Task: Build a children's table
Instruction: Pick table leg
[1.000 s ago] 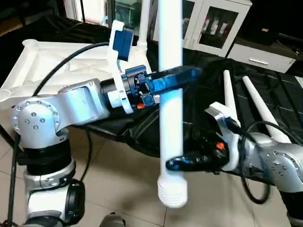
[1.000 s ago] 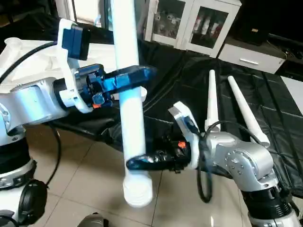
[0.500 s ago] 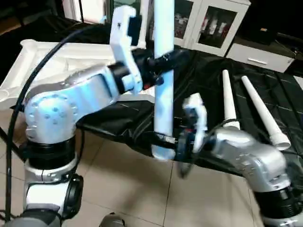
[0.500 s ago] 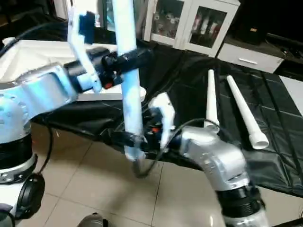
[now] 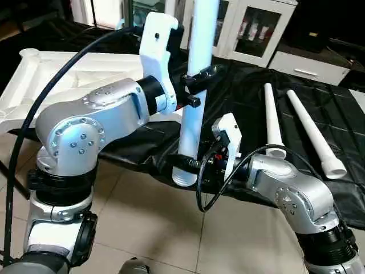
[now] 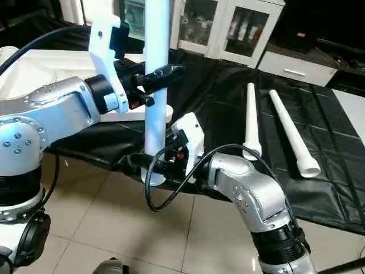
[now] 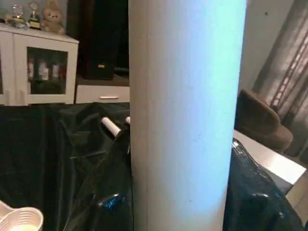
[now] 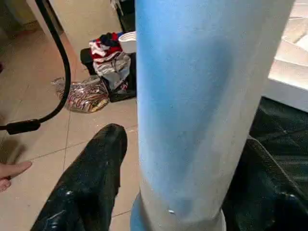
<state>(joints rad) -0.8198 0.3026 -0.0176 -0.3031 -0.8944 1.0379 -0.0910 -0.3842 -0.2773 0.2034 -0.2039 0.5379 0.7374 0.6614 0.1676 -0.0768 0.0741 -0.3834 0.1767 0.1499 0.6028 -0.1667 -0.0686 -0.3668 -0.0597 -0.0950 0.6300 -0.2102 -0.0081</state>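
Meanwhile, one leg (image 5: 193, 91) of the children's table is held upright off the near edge of the work table (image 5: 251, 97), its wide threaded end down. That lower end is flanked by the right gripper (image 5: 185, 165), whose black fingers (image 8: 91, 183) lie to either side of the tube in the wrist view; whether they are pressing it or standing slightly apart cannot be told. Higher up the tube, the left gripper (image 5: 201, 79) is pinched around the leg, one finger on each side, as its wrist view confirms.

The right forearm is reached across low and roughly level, the wrist bent inward toward the tube. The left arm is raised higher, elbow out, forearm angled toward the leg with the wrist camera bracket standing up above it.

Beyond the right gripper, two more legs (image 5: 272, 120) are laid side by side on the black sheet, apart from each other and untouched. Behind the left arm, the white table top (image 5: 34, 74) is seen resting underside up on the sheet, ribs and a corner socket exposed. Only one leg is seen seated in the visible sockets, so assembly is judged barely begun: the held leg is yet to be carried to a socket.
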